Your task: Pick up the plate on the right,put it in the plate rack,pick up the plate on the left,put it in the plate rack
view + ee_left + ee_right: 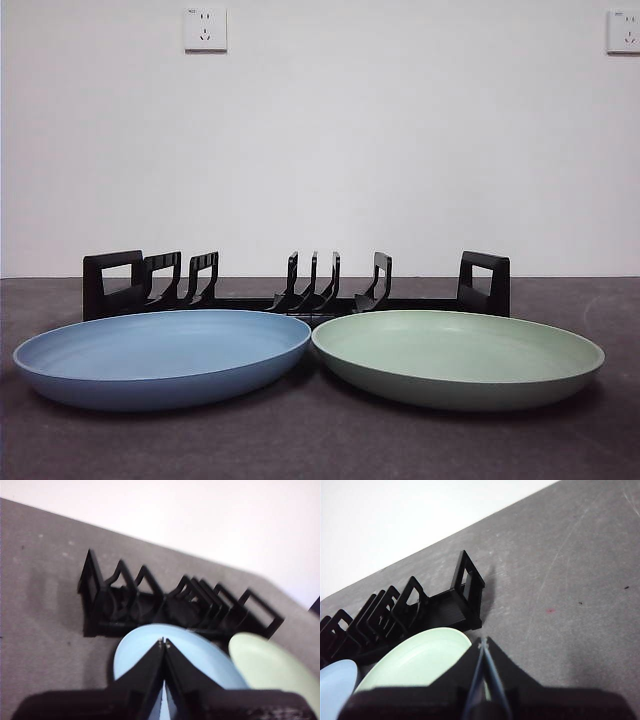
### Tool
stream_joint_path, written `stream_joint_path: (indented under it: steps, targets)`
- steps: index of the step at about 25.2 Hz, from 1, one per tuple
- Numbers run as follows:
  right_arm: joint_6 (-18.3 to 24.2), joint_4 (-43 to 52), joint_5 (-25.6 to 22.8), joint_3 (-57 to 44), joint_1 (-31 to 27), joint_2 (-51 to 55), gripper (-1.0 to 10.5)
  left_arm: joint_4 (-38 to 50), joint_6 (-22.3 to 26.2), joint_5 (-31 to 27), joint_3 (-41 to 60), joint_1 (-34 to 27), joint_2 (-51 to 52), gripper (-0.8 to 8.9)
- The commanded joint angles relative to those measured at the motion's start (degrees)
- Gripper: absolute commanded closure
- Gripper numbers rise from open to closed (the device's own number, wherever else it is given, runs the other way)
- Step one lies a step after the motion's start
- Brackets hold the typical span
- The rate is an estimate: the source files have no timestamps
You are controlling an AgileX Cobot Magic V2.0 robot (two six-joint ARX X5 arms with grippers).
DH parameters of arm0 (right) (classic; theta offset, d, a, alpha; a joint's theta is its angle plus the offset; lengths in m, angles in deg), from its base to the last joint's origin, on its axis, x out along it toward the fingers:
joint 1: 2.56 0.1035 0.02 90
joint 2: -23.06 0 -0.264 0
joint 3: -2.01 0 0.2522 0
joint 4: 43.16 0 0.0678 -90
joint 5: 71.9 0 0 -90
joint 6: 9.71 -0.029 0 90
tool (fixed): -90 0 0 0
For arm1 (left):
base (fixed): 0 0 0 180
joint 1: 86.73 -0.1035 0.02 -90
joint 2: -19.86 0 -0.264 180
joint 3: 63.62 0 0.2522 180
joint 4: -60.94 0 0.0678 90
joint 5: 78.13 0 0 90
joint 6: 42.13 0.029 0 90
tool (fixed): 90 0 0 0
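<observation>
Two plates lie flat side by side on the dark table in the front view: a blue plate (160, 355) on the left and a green plate (458, 355) on the right, rims nearly touching. Behind them stands the long black plate rack (295, 290) with curved prongs and a looped handle at each end; nothing sits in it. My left gripper (163, 642) hangs shut above the blue plate (200, 652), short of the rack (170, 605). Over the edge of the green plate (415, 662) my right gripper (483, 642) is shut too, near the rack's end handle (467, 592). Neither holds anything.
A white wall with two power sockets (205, 28) rises behind the table. Bare grey tabletop (570, 580) stretches beyond the rack's right end and in front of the plates (320, 440).
</observation>
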Motion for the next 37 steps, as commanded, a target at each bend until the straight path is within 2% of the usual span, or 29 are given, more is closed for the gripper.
stream_joint_path:
  steps: [1,7,13,15,18,21,22,23,24,26,28,30,31,32,34,37]
  targets:
    - [-0.9,0.5,-0.1,2.3,-0.1,-2.1,9.6,-0.1,-4.9,-0.5,-1.6,-0.1,-0.9,8.19]
    - [-0.3,0.5,-0.1,7.8,-0.1,-13.0,9.6,-1.0,-2.7,-3.2,-8.1,-0.1,-7.9,8.19]
    - [3.6,0.2,0.7,15.6,-0.1,-28.0,9.6,-2.4,7.0,-3.5,-16.5,-0.1,-20.4,8.19]
    - [6.4,0.0,2.7,18.9,-0.2,-33.6,9.6,-3.6,10.3,-3.5,-19.8,-0.1,-25.5,8.19]
    - [9.2,-2.1,5.1,24.0,-0.2,-41.6,9.6,-4.3,12.6,-3.5,-24.3,-0.1,-32.9,8.2]
    - [11.8,-6.3,8.8,30.6,-0.2,-51.2,9.6,-4.2,13.0,-2.9,-29.5,0.1,-41.3,8.2]
    - [12.8,-7.8,9.6,32.9,-0.2,-54.4,9.5,-3.5,13.0,-1.0,-30.9,0.3,-43.7,8.2]
    - [13.8,-9.3,10.7,35.1,-0.2,-57.4,9.5,-1.1,11.4,1.4,-31.6,0.4,-45.7,8.17]
    - [15.0,-10.3,11.7,37.0,-0.2,-60.3,9.5,0.9,7.7,3.1,-32.0,0.4,-47.3,8.17]
    - [15.5,-10.4,14.9,39.6,-0.2,-64.7,9.5,2.3,5.2,3.4,-32.1,0.4,-49.0,8.17]
    - [15.7,-10.5,16.6,41.5,-0.2,-68.4,9.3,1.7,6.2,3.3,-32.1,0.6,-50.3,8.16]
    - [15.8,-10.7,16.6,42.9,-0.2,-71.7,8.0,0.3,9.0,2.9,-32.1,1.2,-51.4,8.11]
    - [15.9,-10.8,16.6,43.3,-0.2,-73.4,7.8,0.1,9.7,2.9,-32.1,1.7,-52.0,7.85]
    - [16.0,-10.9,16.6,43.6,-0.2,-75.1,7.8,0.1,9.8,2.9,-32.2,2.4,-52.6,6.94]
    - [16.9,-11.1,16.8,43.6,-0.2,-77.7,7.8,-0.4,9.9,2.6,-33.1,4.2,-53.7,5.81]
    - [17.8,-11.3,19.8,43.6,-0.2,-81.0,7.8,-3.7,13.7,0.8,-37.0,7.9,-55.1,5.78]
